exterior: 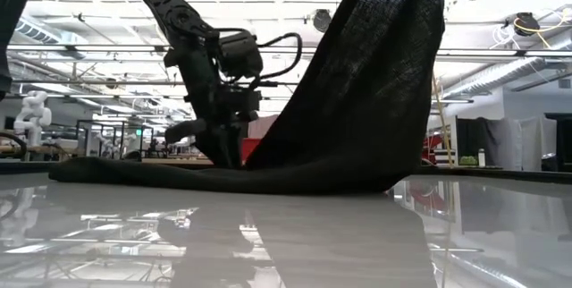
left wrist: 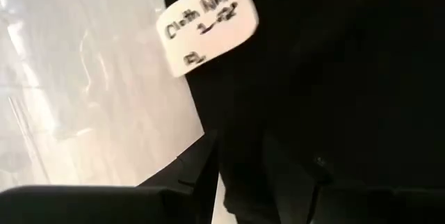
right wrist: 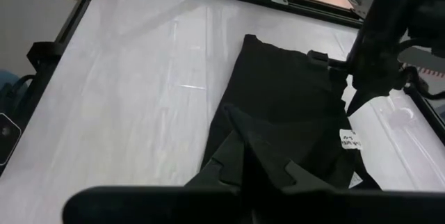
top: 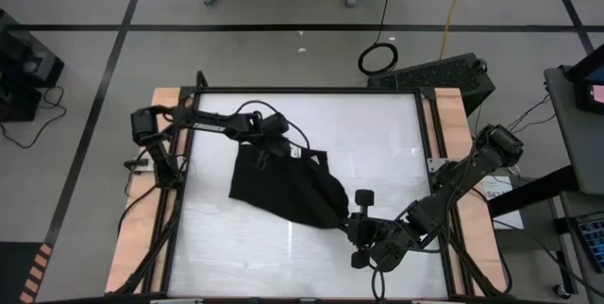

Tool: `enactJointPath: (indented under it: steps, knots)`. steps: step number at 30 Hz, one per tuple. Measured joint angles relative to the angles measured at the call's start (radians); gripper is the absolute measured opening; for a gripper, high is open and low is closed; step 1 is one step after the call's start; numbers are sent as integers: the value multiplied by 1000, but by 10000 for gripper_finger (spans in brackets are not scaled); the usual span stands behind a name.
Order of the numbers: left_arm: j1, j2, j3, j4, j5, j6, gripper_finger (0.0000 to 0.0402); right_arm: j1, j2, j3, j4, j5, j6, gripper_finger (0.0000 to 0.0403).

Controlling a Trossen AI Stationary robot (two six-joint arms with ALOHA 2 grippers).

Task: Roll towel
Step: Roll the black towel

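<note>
Towel (top: 283, 183) mid-table, your right gripper (top: 347, 215) clamped on its near-right corner, lifting it off table (top: 377, 134). Left gripper (top: 262, 143) at far edge by white tag (top: 294, 153) — fingers part open, not yet closed on cloth. Risk: pull harder, thin cloth slips — roll collapses.

Black towel (top: 283, 186) between both arms

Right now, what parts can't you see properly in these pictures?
- Left gripper: in the high view its fingertips are dark against the black towel, so open or shut is unclear.
- Right gripper: its wrist view shows dark fingers against towel; the grip is unclear.
- Tag: the left wrist view blurs its writing.
- Low view: lifted towel runs off the top edge, hiding what holds it.
</note>
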State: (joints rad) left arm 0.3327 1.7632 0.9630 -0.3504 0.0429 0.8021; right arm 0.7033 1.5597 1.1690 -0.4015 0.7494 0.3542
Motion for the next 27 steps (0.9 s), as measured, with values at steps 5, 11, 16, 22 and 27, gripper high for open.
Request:
enactJointPath:
  steps: [5, 11, 16, 22, 27]
  knots:
    - [21, 1, 1, -24, 12, 2, 117, 0, 0, 0, 0, 0, 0, 0]
    - [36, 0, 2, -65, 25, 17, 93, 0, 0, 0, 0, 0, -1, 0]
    - [36, 0, 3, -78, 32, 18, 18, -1, 0, 0, -2, 1, -4, 0]
    - [35, -3, 6, -85, -32, 16, 5, -1, 0, 0, -27, 2, -1, 0]
    - [16, -44, 5, -101, -131, 16, 3, -2, 0, 0, -59, 11, 15, 0]
